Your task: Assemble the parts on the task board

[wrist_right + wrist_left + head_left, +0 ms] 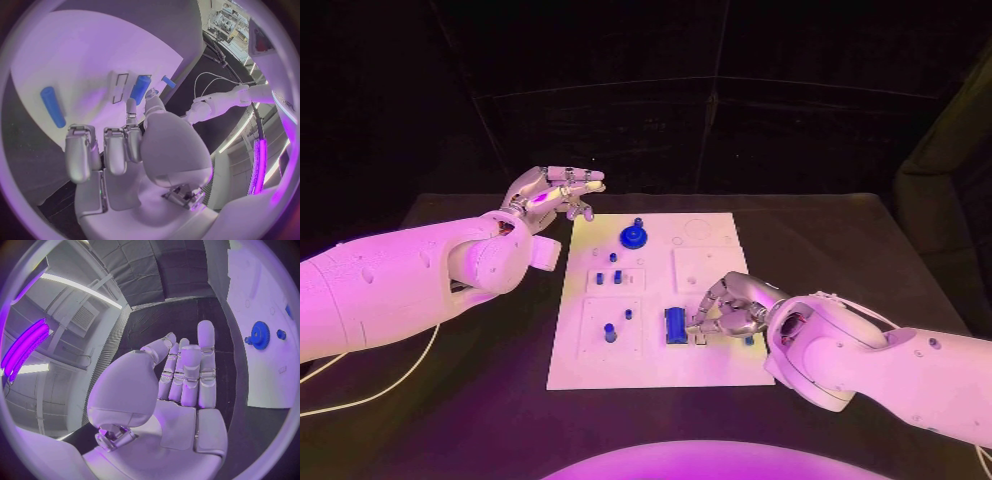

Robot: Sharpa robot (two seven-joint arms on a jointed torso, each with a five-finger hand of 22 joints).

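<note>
Right hand (727, 305) over task board's (708, 368) near right part, fingers curled, holding nothing | left hand (554, 194) raised above counter (473, 400) off board's far left corner, fingers extended, holding nothing | blue gear (633, 236) stands at board's far end.

Magenta-violet light washed the whole scene, strongest on the white arms. The board (596, 375) glowed pale against a dark table and black backdrop, with a yellowish patch just beside the left hand (554, 195). The right hand (727, 305) cast a soft shadow beneath its fingers. Both wrist views bent straight edges into curves inside dark circular frames. A bright purple strip lamp (25, 342) glared behind the left hand; a similar lamp (257, 165) shone behind the right hand.
</note>
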